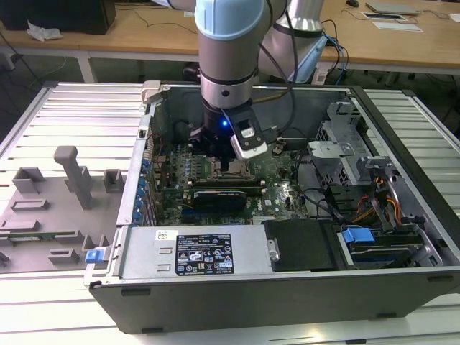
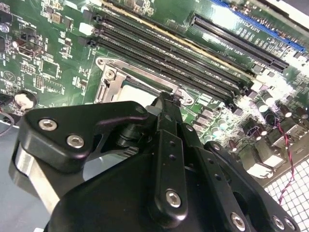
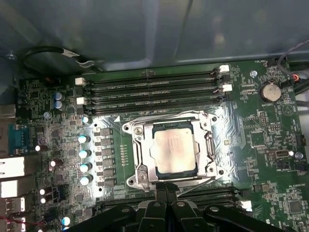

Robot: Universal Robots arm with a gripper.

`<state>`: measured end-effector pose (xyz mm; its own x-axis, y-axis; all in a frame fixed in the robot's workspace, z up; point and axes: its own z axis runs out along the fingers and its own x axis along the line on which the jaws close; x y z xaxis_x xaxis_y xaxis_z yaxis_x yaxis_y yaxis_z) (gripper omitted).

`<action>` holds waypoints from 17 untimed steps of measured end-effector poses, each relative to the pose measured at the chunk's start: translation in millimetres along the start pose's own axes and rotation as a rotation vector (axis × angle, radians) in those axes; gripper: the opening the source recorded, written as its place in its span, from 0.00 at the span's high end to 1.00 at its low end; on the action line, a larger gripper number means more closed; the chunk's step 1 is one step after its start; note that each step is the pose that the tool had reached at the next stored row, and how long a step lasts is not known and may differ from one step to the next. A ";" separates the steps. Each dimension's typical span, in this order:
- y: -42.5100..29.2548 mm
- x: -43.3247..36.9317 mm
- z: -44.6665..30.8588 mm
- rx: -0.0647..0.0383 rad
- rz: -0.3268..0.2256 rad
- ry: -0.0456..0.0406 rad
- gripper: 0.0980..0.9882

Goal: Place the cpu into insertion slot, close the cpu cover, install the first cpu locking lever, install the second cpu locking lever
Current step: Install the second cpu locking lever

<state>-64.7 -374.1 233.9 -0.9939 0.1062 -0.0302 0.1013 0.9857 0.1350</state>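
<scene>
- Open-topped computer case (image 1: 402,136); the arm (image 1: 226,65) reaches down through it.
- Memory slots (image 3: 152,89) flank the insertion slot (image 3: 169,150) closely on two opposite sides.
- Capacitors (image 3: 83,153) stand near another side.

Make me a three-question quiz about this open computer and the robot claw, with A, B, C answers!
1. Where is the silver chip?
A. On the grey table outside the case
B. In the square socket on the green board
C. Held up in the air by the claw

2. What colour is the board around the socket?
A. Green
B. Red
C. Yellow

3. How does the metal cover frame lie?
A. Standing straight up
B. Taken off and lying beside the case
C. Flat down around the chip

Answers:
1 B: the first wrist view shows the chip seated in the socket.
2 A: the board is green in both wrist views.
3 C: the frame lies flat, and the chip's top shows through its window, with the claw close to its edge.
</scene>
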 end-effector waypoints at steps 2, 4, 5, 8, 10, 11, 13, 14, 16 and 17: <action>-2.5 1.2 0.6 -0.003 0.000 0.0003 0.99; -5.6 2.1 0.7 -0.004 0.000 0.0004 0.99; -6.9 2.3 0.6 -0.004 0.000 0.0004 0.99; -10.3 2.6 0.4 -0.005 0.000 0.0005 0.99; -11.3 2.6 0.4 -0.005 0.000 0.0004 0.99; -12.4 2.5 0.4 -0.005 0.000 0.0005 0.99; -14.2 2.6 0.2 -0.006 0.000 0.0006 0.99; -15.0 2.6 0.1 -0.007 0.000 0.0006 0.99; -16.2 2.8 -0.1 -0.009 0.001 0.0010 0.99; -16.9 3.0 0.0 -0.014 0.001 0.0012 0.99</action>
<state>-69.4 -390.5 231.5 -0.9939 0.1068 -0.0289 0.1014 0.9837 0.1487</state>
